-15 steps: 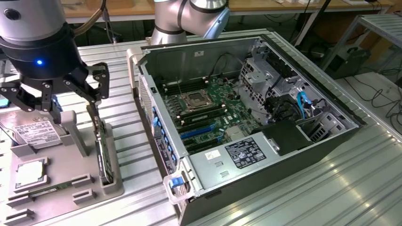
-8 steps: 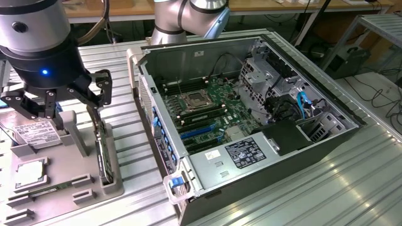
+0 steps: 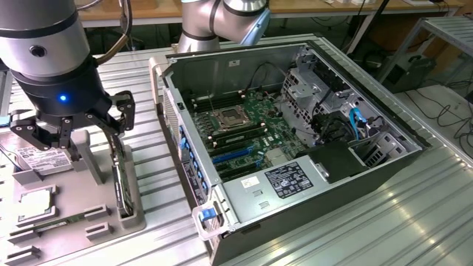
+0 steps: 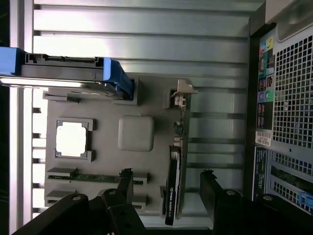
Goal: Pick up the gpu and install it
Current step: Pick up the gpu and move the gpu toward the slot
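Observation:
The gpu (image 3: 121, 174) stands on its long edge in a slot of the grey fixture plate (image 3: 81, 191), at the exterior view's left beside the open computer case (image 3: 296, 138). My gripper (image 3: 74, 134) hangs open just above the card's far end. In the wrist view the gpu (image 4: 173, 191) is a thin black strip with its silver bracket (image 4: 181, 93) at one end. It lies between my two dark fingers (image 4: 124, 185), apart from both. The gripper (image 4: 168, 190) holds nothing.
The same plate carries a hard drive (image 3: 39, 159) in a blue carrier (image 4: 117, 77), a square processor (image 4: 72, 139) and a green memory stick (image 4: 95, 177). The case's motherboard (image 3: 247, 130) with blue slots (image 3: 232, 157) lies exposed. Ribbed metal table (image 3: 369, 221) surrounds everything.

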`<state>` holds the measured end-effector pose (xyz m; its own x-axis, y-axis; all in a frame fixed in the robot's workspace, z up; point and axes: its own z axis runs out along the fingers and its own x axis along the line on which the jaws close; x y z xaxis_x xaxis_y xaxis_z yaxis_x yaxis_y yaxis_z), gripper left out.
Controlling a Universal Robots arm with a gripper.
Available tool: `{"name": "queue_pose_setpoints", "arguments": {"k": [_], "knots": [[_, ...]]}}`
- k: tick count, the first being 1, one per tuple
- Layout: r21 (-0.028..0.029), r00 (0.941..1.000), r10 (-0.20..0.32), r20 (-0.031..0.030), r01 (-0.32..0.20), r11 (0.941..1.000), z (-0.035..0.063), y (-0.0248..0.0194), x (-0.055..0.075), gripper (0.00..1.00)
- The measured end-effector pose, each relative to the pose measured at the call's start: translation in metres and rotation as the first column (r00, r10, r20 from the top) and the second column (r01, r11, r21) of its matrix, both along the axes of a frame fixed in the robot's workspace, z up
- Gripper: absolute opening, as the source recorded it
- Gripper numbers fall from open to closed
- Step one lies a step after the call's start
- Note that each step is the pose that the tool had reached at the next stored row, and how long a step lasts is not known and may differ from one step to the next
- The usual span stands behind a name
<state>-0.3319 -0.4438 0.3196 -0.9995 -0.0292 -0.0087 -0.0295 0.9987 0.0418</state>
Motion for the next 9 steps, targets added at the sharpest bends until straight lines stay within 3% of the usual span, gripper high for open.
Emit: {"name": "queue_pose_setpoints", "arguments": {"k": [4,9], "knots": [[0.0002,1.0,0.001,-0.0037,-0.001,1.0,-0.007,-0.0016,0.0,0.66],[0.0003,0.9999,0.01,-0.0137,-0.01,1.0,-0.0169,-0.004,0.0,0.66]]}}
